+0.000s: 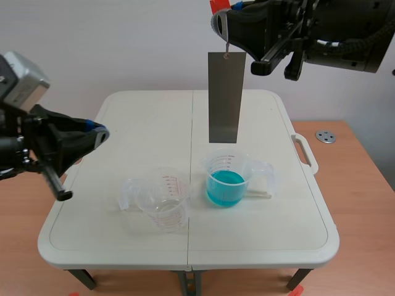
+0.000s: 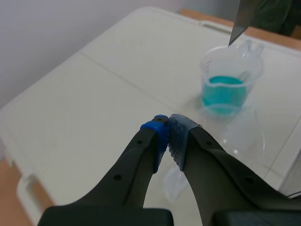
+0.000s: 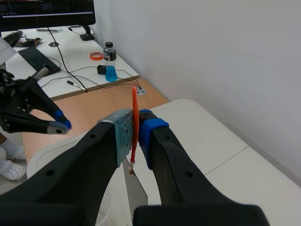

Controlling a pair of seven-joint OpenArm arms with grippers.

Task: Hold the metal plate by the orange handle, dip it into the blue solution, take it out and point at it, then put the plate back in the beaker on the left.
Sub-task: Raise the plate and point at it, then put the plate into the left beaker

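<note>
Right gripper (image 3: pixel 135 126): raised high above the table, thick black fingers clenched on the thin orange handle (image 3: pixel 135 106), which stands upright between the grey dotted pad and the blue pad.

Flat grey rectangular metal plate (image 1: pixel 223 97): hangs straight down beneath the right fingers from a small link at the foot of the handle. Lower edge in the air, just above the mouth of the blue-filled beaker and not touching it.

Clear plastic measuring beaker with blue solution (image 1: pixel 226 182): stands on the table directly under the right fingers and the hanging plate. Partly full, handle on the side away from the other beaker.

Empty clear plastic measuring beaker with red markings (image 1: pixel 162 200): stands just beside the blue-filled one, on the side nearer the left fingers, handle turned toward them.

Left gripper (image 2: pixel 167 128): fingers closed pad against pad, grasping nothing. Held well above the left side of the table, apart from both beakers, which lie ahead of the fingertips. One corner of the plate shows high ahead of them, over the blue liquid.

White plastic folding table (image 1: pixel 154 117): lies beneath both sets of fingers, with a seam down its middle, and rests on a wooden surface.

Small round metal disc (image 1: pixel 325 136): lies on the wood beside the table, well apart from either set of fingers.
</note>
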